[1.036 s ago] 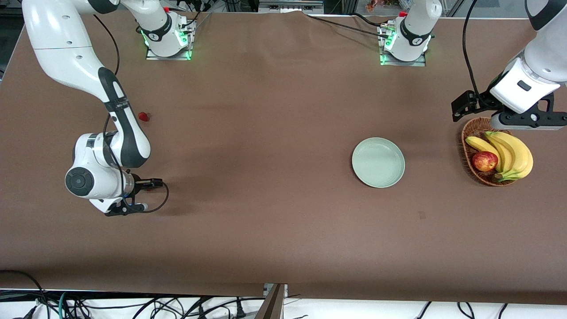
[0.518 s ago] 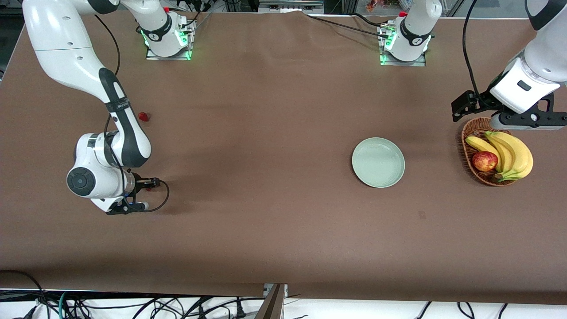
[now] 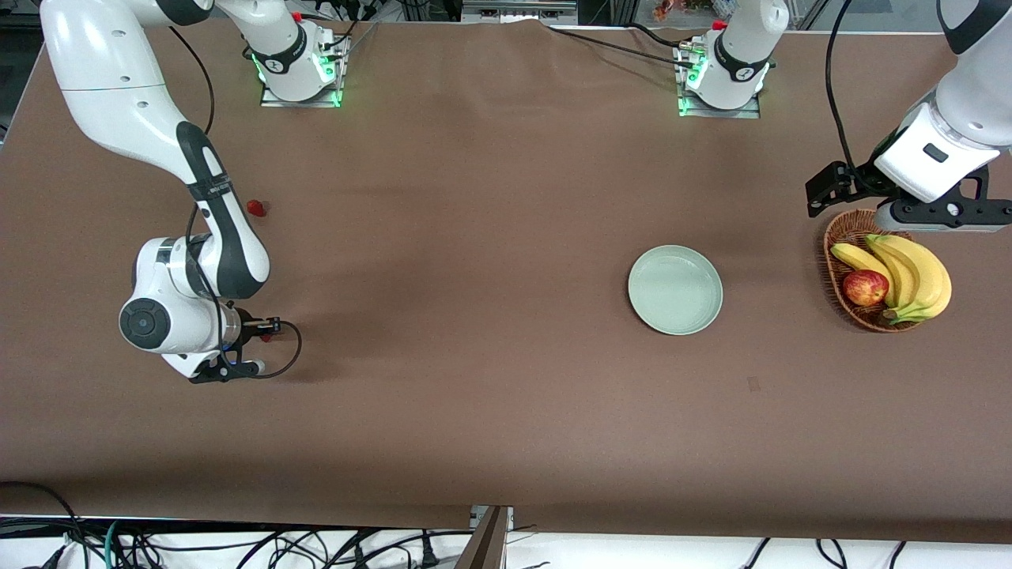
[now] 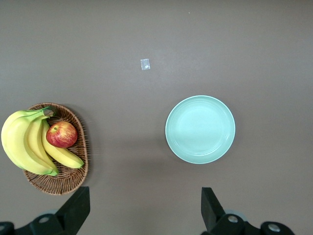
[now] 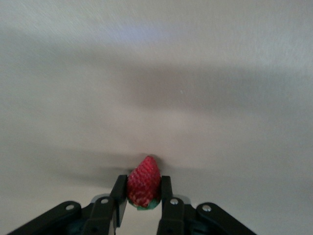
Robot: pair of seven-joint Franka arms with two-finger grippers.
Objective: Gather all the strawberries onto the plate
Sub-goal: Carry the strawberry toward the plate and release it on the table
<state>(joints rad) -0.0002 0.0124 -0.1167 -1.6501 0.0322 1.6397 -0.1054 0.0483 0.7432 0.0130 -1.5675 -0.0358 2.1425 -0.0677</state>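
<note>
Strawberry [image 5: 144, 182] clamped between right gripper [image 3: 273, 325] fingers, well apart from plate [image 3: 675, 289], toward the right arm's end; left gripper [image 4: 142, 215] spread open, waiting above the table.

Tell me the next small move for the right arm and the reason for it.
Probably a straight lift. The right pincer is shut on a strawberry low at the table near the right arm's end, and the plate lies bare toward the left arm's end. Raising first should keep the berry from dragging. The left pincer waits open, high above the plate and basket.
</note>
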